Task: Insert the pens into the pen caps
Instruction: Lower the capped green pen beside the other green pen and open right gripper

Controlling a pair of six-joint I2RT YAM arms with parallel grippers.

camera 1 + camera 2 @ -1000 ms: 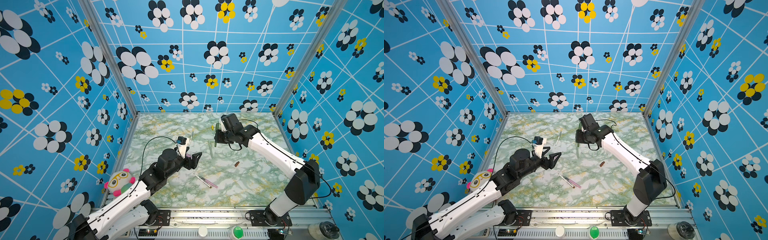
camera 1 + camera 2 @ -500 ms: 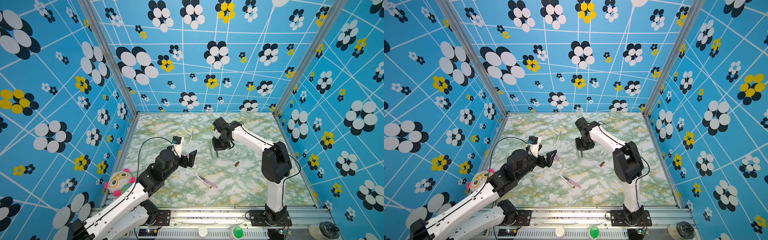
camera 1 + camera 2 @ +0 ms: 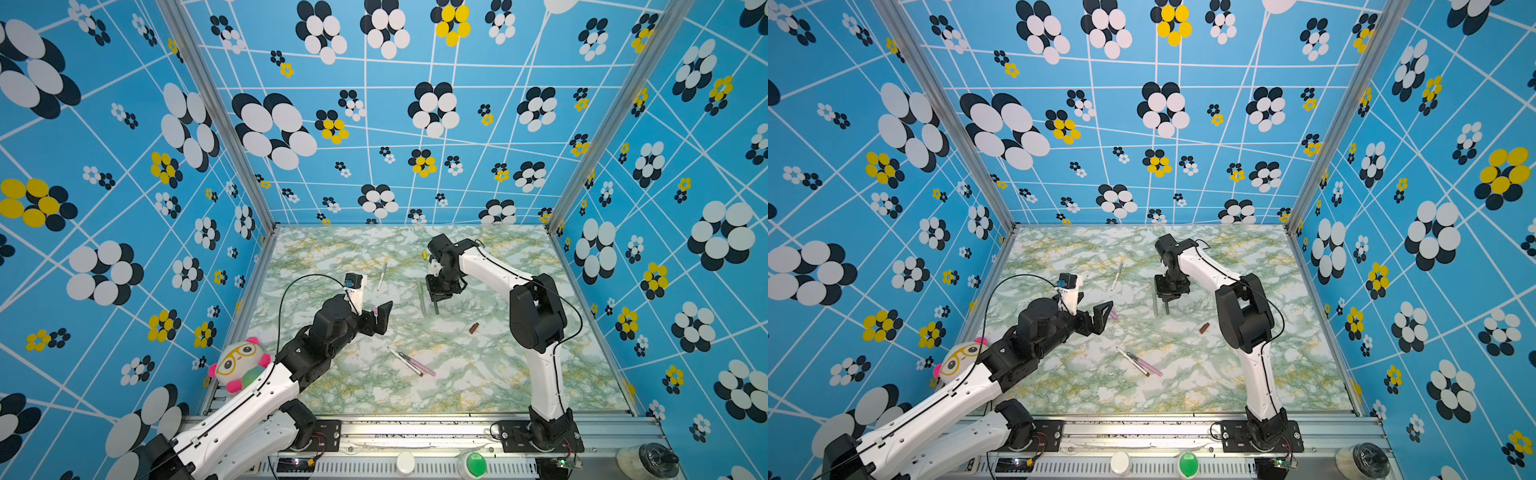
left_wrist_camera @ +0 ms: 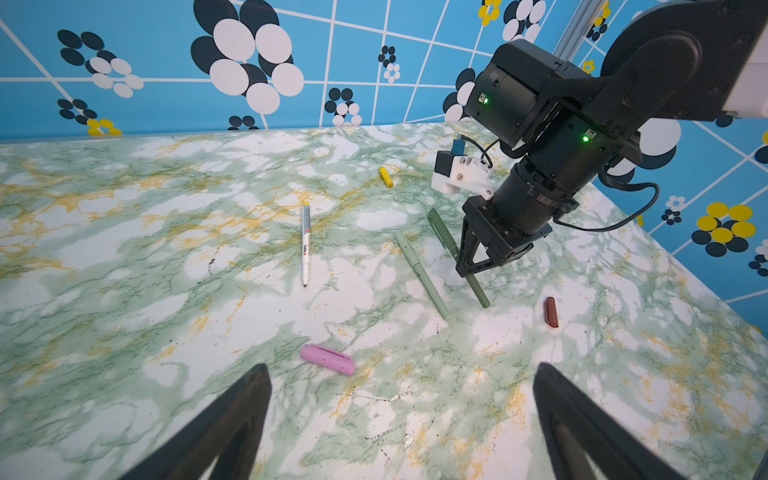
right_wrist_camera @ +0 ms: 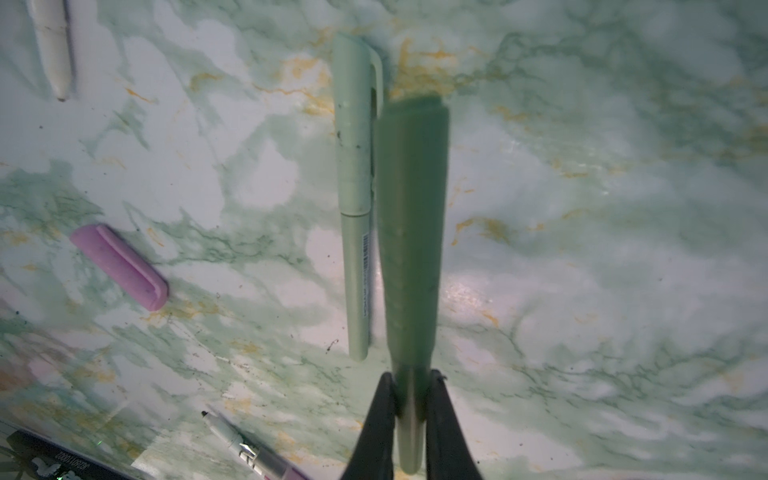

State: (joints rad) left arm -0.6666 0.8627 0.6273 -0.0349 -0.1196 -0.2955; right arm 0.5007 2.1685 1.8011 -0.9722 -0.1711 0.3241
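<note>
Across your marbled worktop (image 3: 498,386), the left jaws hang spread wide and empty; the right jaws are clenched on the dark green pen (image 4: 477,291), which is tilted with its lower end at the worktop; the capped pale green pen (image 4: 422,274) lies just beside it; the pink cap (image 4: 328,359) lies near the left jaws, untouched; the brown cap (image 4: 551,311) and the yellow cap (image 4: 386,176) lie well apart
</note>
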